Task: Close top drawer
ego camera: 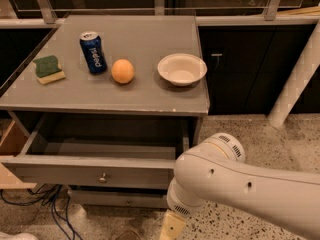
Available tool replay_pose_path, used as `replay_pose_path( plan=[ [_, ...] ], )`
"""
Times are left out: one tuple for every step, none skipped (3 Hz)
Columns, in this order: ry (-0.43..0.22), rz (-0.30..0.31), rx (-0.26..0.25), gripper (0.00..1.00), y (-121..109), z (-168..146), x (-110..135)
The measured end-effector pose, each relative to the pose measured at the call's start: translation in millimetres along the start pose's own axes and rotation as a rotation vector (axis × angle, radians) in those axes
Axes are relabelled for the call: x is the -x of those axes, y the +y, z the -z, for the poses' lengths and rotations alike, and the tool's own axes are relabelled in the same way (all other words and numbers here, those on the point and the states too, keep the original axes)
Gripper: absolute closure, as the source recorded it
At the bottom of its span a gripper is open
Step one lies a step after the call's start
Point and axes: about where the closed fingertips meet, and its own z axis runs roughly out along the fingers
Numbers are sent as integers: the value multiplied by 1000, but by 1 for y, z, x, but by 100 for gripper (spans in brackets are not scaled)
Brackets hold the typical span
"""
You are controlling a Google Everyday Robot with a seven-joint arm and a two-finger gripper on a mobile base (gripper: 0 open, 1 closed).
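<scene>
Gripper (172, 228), state untellable, low beside one open top drawer (90, 173); one can (93, 52), orange (122, 71), bowl (161, 66), sponge (48, 69).

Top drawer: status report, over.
Gripper at frame bottom, below right end of top drawer. Drawer pulled well out, not closed. Cables on floor beneath its left side.

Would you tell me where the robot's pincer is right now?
In the camera view, the pincer sits at the bottom edge, just right of centre, below the open top drawer and to the right of its knob.
</scene>
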Motion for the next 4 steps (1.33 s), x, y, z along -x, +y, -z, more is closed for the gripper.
replay_pose_path(
  plan=[
    [0,0,0,18,0,0,0],
    [0,0,0,39,0,0,0],
    [0,0,0,63,0,0,0],
    [11,-7,-18,86,-4,-1,5]
  ],
)
